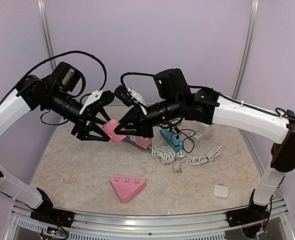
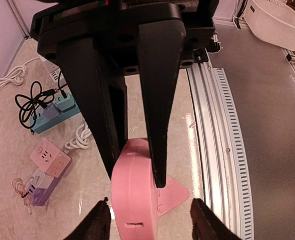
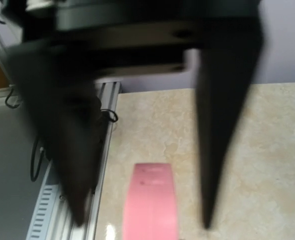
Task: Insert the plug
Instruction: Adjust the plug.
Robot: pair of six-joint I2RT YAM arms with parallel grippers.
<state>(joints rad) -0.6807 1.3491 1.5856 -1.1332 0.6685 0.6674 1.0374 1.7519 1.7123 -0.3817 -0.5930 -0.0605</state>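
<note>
A pink socket block (image 1: 114,132) hangs in mid-air over the table's middle. My left gripper (image 1: 107,131) is opening around it; in the left wrist view the block (image 2: 132,200) is between its parted fingers. My right gripper (image 1: 123,131) faces it from the other side, shut, and its fingertips (image 2: 99,220) grip the block. The right wrist view is blurred, with the block (image 3: 150,200) between the wide-apart jaws of the left gripper (image 3: 142,222). A pink triangular power strip (image 1: 127,187) lies flat below. A small white plug adapter (image 1: 220,191) sits at the front right.
A teal power strip (image 1: 170,140) with black leads plugged in lies behind the grippers, and beside it pink and purple cube sockets (image 1: 141,143). A coiled white cable (image 1: 187,157) trails right of centre. The metal rail (image 1: 152,220) runs along the near edge.
</note>
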